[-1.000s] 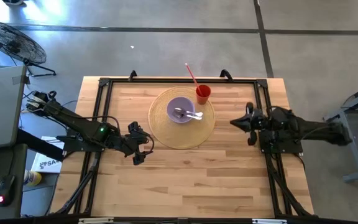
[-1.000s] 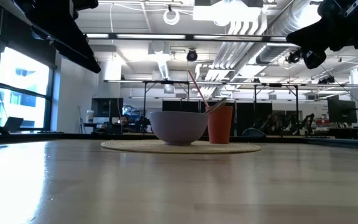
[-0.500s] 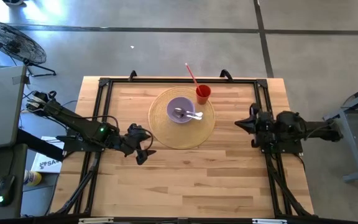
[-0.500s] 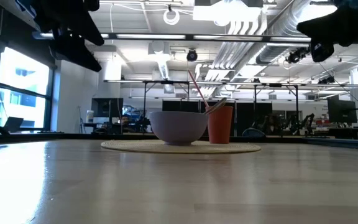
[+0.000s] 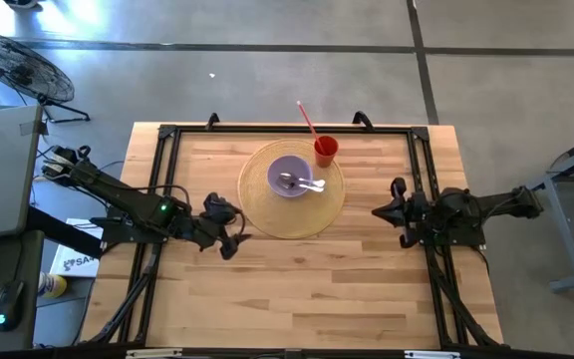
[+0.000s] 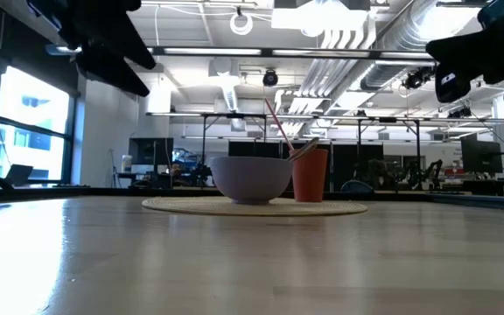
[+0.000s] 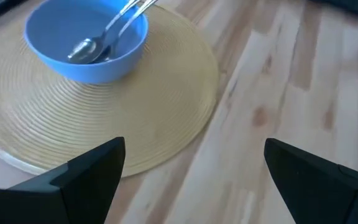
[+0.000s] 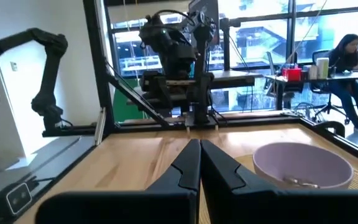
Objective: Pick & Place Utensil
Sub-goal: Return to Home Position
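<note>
Homing step. Centre left of the high view: left gripper (image 5: 235,243), fingers spread wide, empty, just beside the placemat (image 5: 267,214). Centre right: right gripper (image 5: 379,210), fingers pressed together, empty. Beyond: silver utensils (image 5: 302,183) in the violet bowl (image 5: 290,170), straw (image 5: 307,121) in the orange cup (image 5: 326,151). Best retracted outward, clear of the placemat.

Only readable bit I can find is on the white box (image 5: 71,261) sitting on the floor just off the left edge of the bench (image 5: 297,289) — dark letters starting "SA", with the rest hidden behind the black frame. Any signs or screens in the room behind are too small to make out.
</note>
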Robot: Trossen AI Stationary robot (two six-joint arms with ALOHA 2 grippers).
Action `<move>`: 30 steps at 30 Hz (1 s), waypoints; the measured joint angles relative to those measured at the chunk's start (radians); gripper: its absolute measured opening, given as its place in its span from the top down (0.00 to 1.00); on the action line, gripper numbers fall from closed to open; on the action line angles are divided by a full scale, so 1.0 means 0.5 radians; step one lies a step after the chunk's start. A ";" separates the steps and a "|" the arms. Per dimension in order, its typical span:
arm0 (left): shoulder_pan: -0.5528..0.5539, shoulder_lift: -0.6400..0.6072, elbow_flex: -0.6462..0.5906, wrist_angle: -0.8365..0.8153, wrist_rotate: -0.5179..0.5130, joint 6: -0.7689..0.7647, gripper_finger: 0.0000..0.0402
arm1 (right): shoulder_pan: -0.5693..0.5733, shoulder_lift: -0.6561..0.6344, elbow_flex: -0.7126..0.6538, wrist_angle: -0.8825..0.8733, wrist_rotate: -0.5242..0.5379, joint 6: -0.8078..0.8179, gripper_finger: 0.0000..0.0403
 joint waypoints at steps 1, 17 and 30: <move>0.000 0.000 0.000 -0.022 -0.001 0.057 0.06 | 0.000 0.000 0.000 -0.006 0.000 -0.002 1.00; 0.272 -0.221 -0.288 0.590 0.236 0.847 0.06 | 0.000 0.006 -0.001 -0.072 0.108 0.159 1.00; 0.314 -1.154 -0.870 0.999 0.478 1.191 0.06 | 0.000 0.009 -0.001 -0.072 0.096 0.148 1.00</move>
